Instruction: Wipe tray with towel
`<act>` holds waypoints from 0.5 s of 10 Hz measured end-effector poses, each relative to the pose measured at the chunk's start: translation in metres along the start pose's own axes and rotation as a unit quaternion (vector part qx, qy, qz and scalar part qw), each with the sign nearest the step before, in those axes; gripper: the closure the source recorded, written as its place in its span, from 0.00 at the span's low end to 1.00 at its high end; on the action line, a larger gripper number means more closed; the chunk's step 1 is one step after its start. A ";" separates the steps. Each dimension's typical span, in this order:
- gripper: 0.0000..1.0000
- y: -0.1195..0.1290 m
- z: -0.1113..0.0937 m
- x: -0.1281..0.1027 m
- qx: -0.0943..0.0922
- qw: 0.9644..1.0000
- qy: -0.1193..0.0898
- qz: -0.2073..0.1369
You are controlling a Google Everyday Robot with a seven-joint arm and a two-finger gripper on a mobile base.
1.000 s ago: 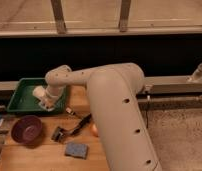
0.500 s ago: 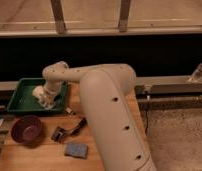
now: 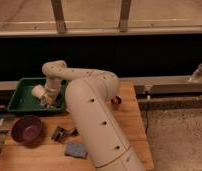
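Since the earlier frames the bulky white arm (image 3: 94,120) has been swung toward nine o'clock, so that more of the table's middle is now covered by it, while its tip has hardly been shifted inside the tray.

Nearest, at six o'clock of the wooden table (image 3: 129,130), a flat blue-grey sponge (image 3: 75,149) is seen. Just beyond it, at eleven o'clock from the sponge, a small dark tool (image 3: 64,133) is laid. A round maroon bowl (image 3: 27,129) is placed at nine o'clock of that tool, near the table's left edge. A small red object (image 3: 116,100) is glimpsed at three o'clock of the arm's elbow.

Farther back, at ten o'clock of the table, the shallow green plastic tray (image 3: 19,102) is set. The gripper (image 3: 46,99) is lowered into the tray's right half, and a pale bundle, taken to be the white cloth towel (image 3: 38,92), is seen against it at its ten o'clock. Whether the towel is clamped or merely pressed cannot be told.

The towel is judged soft, light and limp, so it is likely to be bunched or dragged loose if only a corner is held; a hold across its gathered middle would be preferred. The tray is judged light and liable to be slid by hard strokes.
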 end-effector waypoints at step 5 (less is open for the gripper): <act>1.00 0.002 -0.003 0.023 -0.012 1.000 0.023 0.008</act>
